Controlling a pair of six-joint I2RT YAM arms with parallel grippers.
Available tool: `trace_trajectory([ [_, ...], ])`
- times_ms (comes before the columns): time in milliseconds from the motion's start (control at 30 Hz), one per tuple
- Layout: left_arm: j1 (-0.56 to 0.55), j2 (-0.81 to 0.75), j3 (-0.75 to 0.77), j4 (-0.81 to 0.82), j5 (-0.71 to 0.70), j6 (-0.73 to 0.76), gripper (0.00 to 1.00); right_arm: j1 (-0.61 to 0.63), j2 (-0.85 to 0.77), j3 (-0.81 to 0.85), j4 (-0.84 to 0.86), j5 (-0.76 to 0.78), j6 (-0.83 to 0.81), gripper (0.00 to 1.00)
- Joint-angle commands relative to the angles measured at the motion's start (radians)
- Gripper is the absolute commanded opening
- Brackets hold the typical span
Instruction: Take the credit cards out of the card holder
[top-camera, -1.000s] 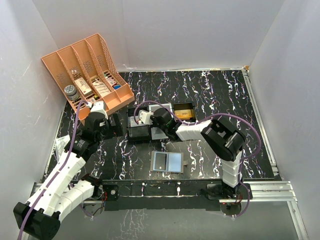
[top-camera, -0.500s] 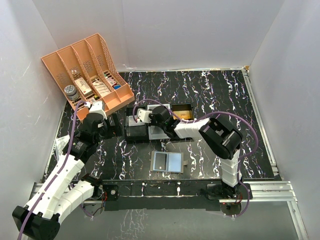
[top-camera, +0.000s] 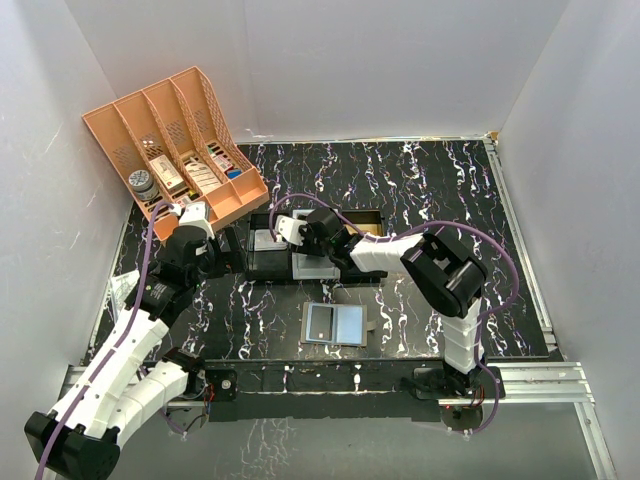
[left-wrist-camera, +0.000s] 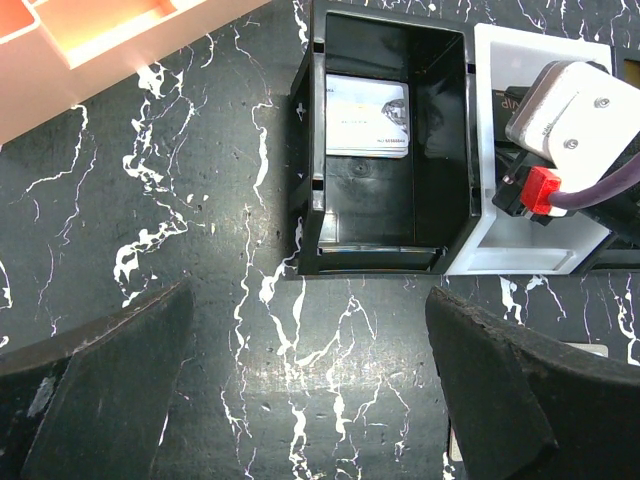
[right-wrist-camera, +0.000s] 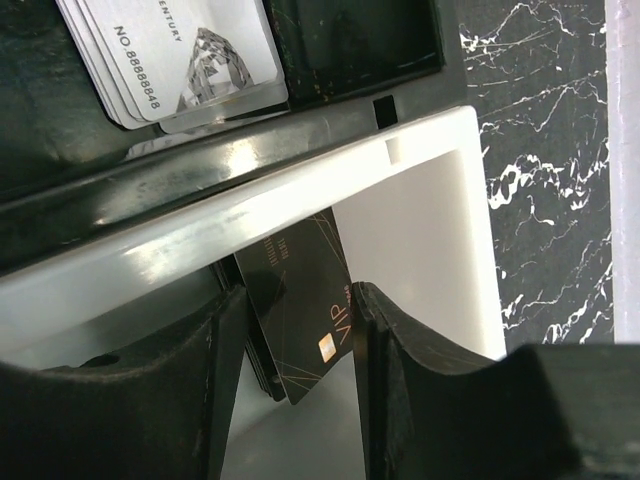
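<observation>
Right tool (right-wrist-camera: 300, 300): jaws partway apart, dark card (right-wrist-camera: 295, 330) standing in the gap and leaning on the wall of the white tray (right-wrist-camera: 430, 230). It doesn't look pinched, so I read it as let go, nothing held. Just past the fingertips, over the tray wall, is a black tray (right-wrist-camera: 380, 40) with a small stack of pale cards (right-wrist-camera: 180, 60) lying flat. The card holder (top-camera: 335, 324) is well behind this tool, back toward the arm bases, open flat on the table (top-camera: 420, 180) with both shiny panels up. There is a small mark on its left panel, maybe a card left inside, too small to tell. Left tool (left-wrist-camera: 310, 390): jaws wide apart, empty, hovering over bare table just short of the black tray. Handling guess: cards are light, thin, stiff and slick, hard to lift when flat, so pinch the exposed short edge and slide the card out along the pocket. The holder is light too and likely to skate on the glossy surface, so it may need pinning. The table is black marble-pattern and looks smooth and hard. A peach rack (top-camera: 175, 130) sits just beyond the left tool, and plain white walls (top-camera: 400, 70) close in on three sides.
</observation>
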Motion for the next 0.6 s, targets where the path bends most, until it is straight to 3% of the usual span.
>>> trace_trajectory([
  [0,0.003,-0.021,-0.005,0.008,0.004,0.013,0.99,-0.008,-0.047,0.037,-0.012,-0.044,0.04,0.44],
  [367,0.003,-0.014,-0.005,0.008,0.014,0.013,0.99,-0.024,-0.097,0.05,-0.012,-0.121,0.138,0.51],
  [567,0.003,-0.008,-0.005,0.008,0.024,0.013,0.99,-0.03,-0.199,0.029,0.039,-0.1,0.289,0.52],
])
